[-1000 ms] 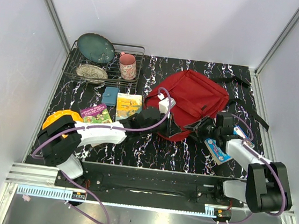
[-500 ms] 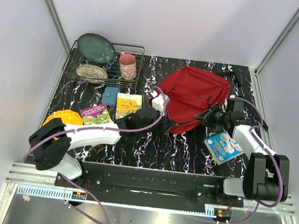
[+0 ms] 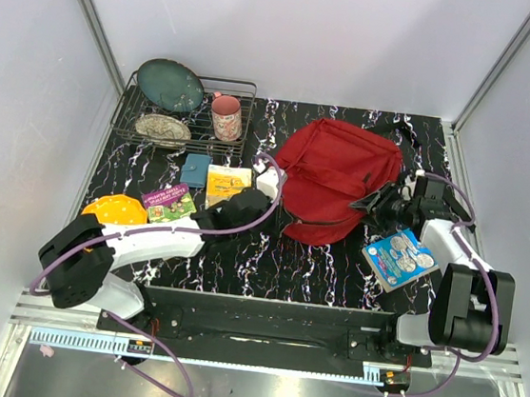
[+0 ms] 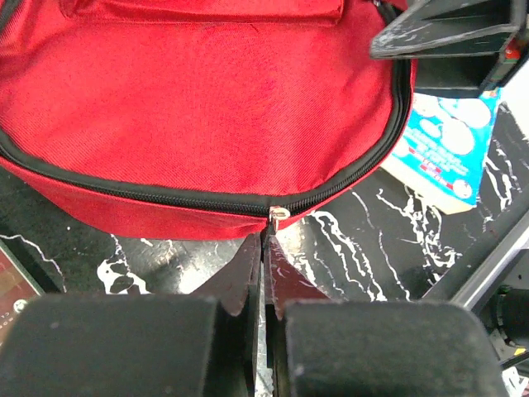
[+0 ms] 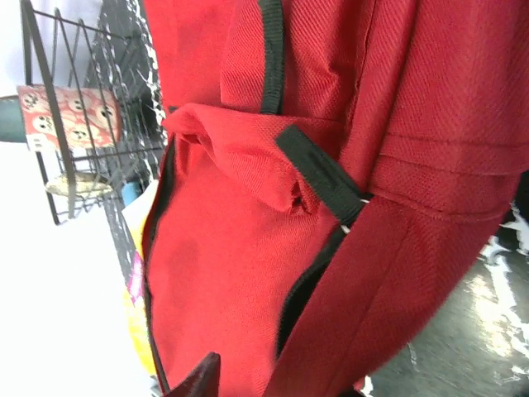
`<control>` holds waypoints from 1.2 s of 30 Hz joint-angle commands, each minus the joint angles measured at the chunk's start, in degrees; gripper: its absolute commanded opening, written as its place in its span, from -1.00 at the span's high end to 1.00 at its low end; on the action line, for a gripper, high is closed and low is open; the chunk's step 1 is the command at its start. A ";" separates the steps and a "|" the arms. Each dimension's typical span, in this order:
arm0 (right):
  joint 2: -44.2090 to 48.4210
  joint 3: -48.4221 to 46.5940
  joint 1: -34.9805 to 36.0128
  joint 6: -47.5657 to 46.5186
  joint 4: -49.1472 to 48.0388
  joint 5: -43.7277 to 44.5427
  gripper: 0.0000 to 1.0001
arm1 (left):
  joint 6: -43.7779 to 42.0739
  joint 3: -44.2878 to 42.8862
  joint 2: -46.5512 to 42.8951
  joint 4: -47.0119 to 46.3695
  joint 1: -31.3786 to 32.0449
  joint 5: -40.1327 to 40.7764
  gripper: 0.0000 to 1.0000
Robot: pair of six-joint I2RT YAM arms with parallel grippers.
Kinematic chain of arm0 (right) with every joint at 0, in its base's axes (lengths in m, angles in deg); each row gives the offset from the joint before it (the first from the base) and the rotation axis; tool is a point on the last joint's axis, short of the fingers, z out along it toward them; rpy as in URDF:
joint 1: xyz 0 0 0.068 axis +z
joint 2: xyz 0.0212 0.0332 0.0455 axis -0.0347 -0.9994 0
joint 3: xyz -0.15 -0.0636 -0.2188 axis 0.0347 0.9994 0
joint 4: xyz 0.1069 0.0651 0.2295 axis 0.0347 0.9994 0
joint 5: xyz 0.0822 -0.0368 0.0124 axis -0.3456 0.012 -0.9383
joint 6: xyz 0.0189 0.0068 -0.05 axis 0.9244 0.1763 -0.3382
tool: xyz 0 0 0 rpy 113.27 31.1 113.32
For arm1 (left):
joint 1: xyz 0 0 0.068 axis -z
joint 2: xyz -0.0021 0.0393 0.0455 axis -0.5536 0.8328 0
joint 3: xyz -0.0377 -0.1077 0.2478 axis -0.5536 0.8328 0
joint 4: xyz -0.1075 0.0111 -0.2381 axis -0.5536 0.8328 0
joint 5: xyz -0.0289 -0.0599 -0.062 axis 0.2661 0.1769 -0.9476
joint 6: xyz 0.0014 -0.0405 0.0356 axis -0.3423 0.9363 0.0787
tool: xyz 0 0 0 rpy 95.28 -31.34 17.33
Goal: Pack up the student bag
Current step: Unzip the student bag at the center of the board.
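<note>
The student bag (image 3: 337, 171) is a red backpack lying flat right of centre, its black zipper running along the near edge (image 4: 207, 198). My left gripper (image 3: 275, 217) reaches its near left corner. The left gripper (image 4: 266, 245) is shut on the bag's metal zipper pull (image 4: 278, 213). My right gripper (image 3: 374, 203) is pressed against the bag's right side. In the right wrist view the bag (image 5: 231, 273) fills most of the frame. Only one fingertip (image 5: 202, 376) shows there, and red fabric covers the place of the other.
A wire rack (image 3: 249, 89) at the back left holds a green plate (image 3: 170, 85), a dish (image 3: 163, 129) and a pink cup (image 3: 225, 117). Left of the bag lie a blue box (image 3: 195, 170), a yellow book (image 3: 228, 187), a purple booklet (image 3: 171, 203) and an orange object (image 3: 115, 208). A blue-white book (image 3: 397, 259) lies near the right arm.
The right gripper has swung from the bag's near edge to its right side, uncovering the blue-white book. The bag has shifted a little. The left gripper has drawn slightly left.
</note>
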 commanded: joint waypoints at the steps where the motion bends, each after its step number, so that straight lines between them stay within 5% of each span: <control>1: 4.76 2.34 -1.57 -1.03 -1.89 -0.44 -0.22 | -0.41 -0.58 1.18 0.16 -0.65 -0.47 1.00; 6: 14.16 8.49 -1.57 4.31 2.06 2.96 -0.54 | -0.84 0.03 1.97 -3.70 -0.56 -3.54 1.00; 11: 23.75 20.77 -1.31 22.11 -9.32 -4.48 -0.57 | -0.93 0.30 2.59 -8.11 -0.48 -6.98 1.00; 16: 32.36 22.91 1.06 26.30 -5.40 0.41 -0.54 | -2.42 -0.32 3.73 -9.68 0.31 -10.67 1.00; 24: 27.56 24.23 8.69 33.06 -15.20 3.41 -0.46 | -2.51 -0.40 5.49 -12.86 1.98 -13.92 1.00; 31: 17.88 22.30 16.27 36.67 -24.45 8.42 -0.11 | -2.51 0.21 4.96 -14.09 3.39 -13.57 1.00; 35: 15.50 22.21 16.27 37.11 -27.45 9.66 0.42 | -3.13 0.47 4.52 -13.82 3.30 -13.75 1.00; 36: 14.71 21.95 16.36 36.85 -27.63 9.57 0.84 | -3.13 0.73 4.35 -13.47 3.39 -13.49 1.00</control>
